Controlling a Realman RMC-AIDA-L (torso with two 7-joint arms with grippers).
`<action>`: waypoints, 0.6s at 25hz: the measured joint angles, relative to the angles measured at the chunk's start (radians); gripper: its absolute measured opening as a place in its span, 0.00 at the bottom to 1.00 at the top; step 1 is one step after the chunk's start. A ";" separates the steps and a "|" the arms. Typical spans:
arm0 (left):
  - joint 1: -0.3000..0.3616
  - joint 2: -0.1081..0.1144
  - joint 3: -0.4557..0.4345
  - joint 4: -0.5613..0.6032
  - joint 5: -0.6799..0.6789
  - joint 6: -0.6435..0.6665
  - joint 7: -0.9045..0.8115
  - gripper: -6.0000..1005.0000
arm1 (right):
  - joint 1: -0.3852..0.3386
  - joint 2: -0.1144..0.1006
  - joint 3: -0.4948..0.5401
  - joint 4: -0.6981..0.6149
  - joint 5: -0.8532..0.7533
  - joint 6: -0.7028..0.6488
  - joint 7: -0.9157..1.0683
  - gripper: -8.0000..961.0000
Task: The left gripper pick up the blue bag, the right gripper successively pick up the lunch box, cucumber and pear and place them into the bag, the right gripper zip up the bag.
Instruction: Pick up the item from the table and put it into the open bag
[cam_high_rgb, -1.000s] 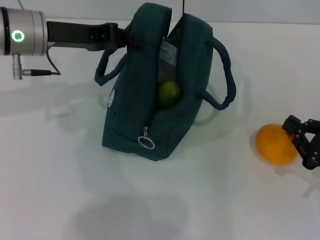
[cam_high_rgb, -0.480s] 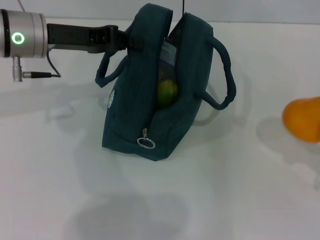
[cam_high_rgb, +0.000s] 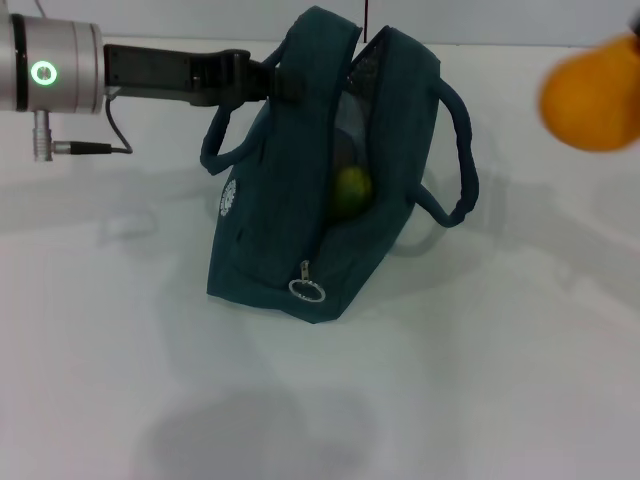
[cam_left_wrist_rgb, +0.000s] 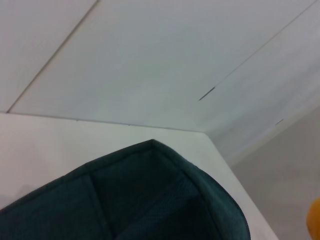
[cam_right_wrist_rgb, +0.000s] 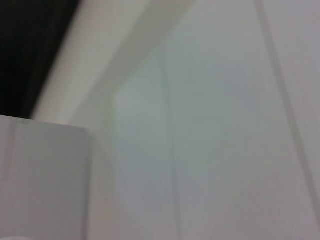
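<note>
The left end effector (cam_high_rgb: 268, 82) was clamped on the upper edge of the blue bag (cam_high_rgb: 300, 200), holding that wall up so the mouth stood open. The bag rested upright on the white tabletop (cam_high_rgb: 120, 350), its zipper ring pull (cam_high_rgb: 307, 291) hanging at the near end and the white round logo (cam_high_rgb: 227, 197) facing the robot's left. Compared with half a second before, the bag had shifted slightly toward the robot's right and tilted a little more.

Inside the opening, the green end of the cucumber showed, with a pale translucent shape above it that could not be identified with certainty.

The pear (cam_high_rgb: 590, 95) was in the air at the right edge of the head view, well clear of the tabletop and higher than half a second earlier; one second earlier it had lain on the tabletop. The right end effector was closed on the pear.
</note>
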 joint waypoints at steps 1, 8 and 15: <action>-0.002 0.000 0.000 0.000 -0.003 0.001 -0.001 0.11 | 0.039 0.003 -0.004 -0.003 -0.013 0.011 0.005 0.06; -0.013 -0.001 0.000 -0.001 -0.018 0.013 -0.011 0.11 | 0.220 0.029 -0.010 -0.009 -0.162 0.099 0.041 0.07; -0.012 -0.002 -0.003 -0.001 -0.019 0.013 -0.014 0.11 | 0.250 0.043 -0.112 -0.040 -0.190 0.201 0.033 0.08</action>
